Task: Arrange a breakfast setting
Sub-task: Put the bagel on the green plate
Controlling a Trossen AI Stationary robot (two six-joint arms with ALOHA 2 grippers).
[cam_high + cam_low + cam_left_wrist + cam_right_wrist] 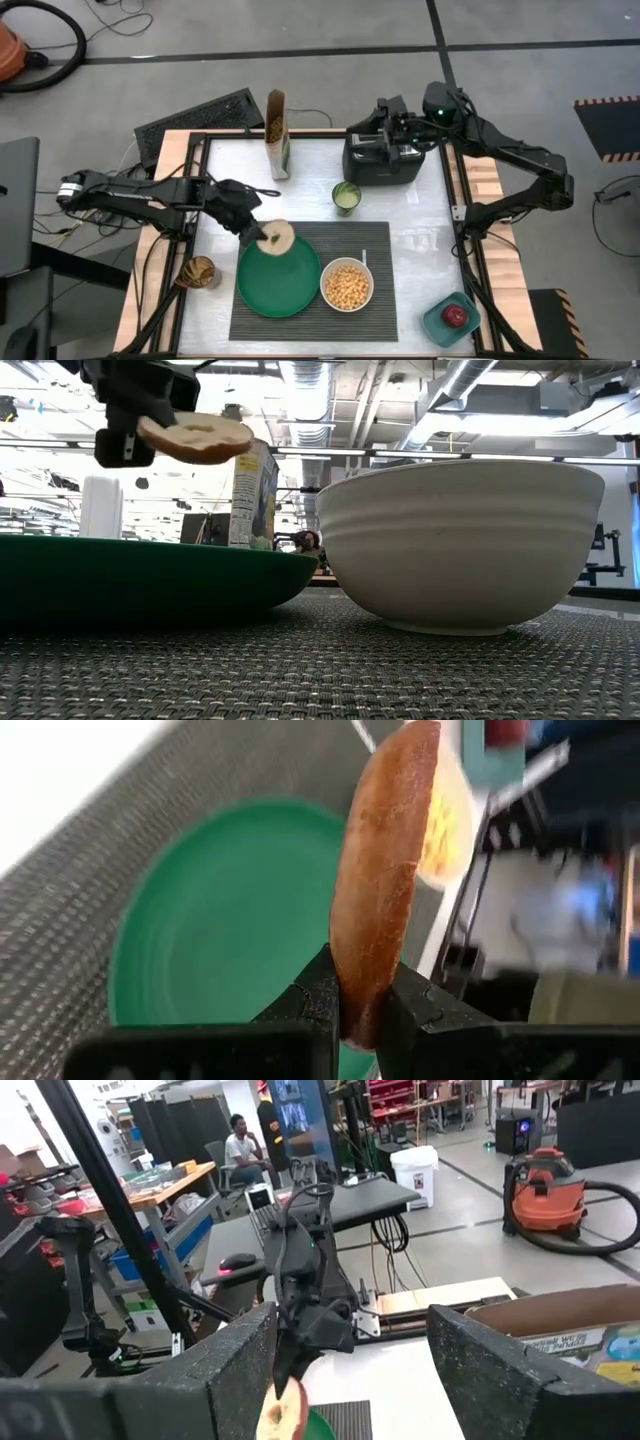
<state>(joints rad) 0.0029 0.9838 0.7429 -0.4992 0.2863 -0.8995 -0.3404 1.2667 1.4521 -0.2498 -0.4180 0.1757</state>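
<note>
My left gripper (pixel 262 238) is shut on the tan bagel (pixel 280 237), above the far rim of the round green plate (pixel 278 280). The plate and the white bowl (pixel 346 285) of yellow cereal pieces (pixel 347 286) sit on the dark ribbed placemat (pixel 385 240). The red apple (pixel 455 316) lies in the teal square container (pixel 437 325) at the near right. My right gripper (pixel 350 1370) is open and empty above the black toaster (pixel 385 160). The spoon's handle sticks out of the white bowl. My left gripper pinches the bagel between its two fingers (pixel 315 995), one on each flat face, at the rim nearest the gripper (pixel 362 1005). The fingers come at a downward slant from the table's left. The bagel (pixel 195 438) is held tilted, lifted clear above the plate (pixel 150 575).
A cereal box (pixel 277 135) stands at the far side of the table and a small green cup (pixel 346 196) just beyond the placemat. A round jar (pixel 198 272) stands left of the plate. The right arm reaches over the toaster at the far right.
</note>
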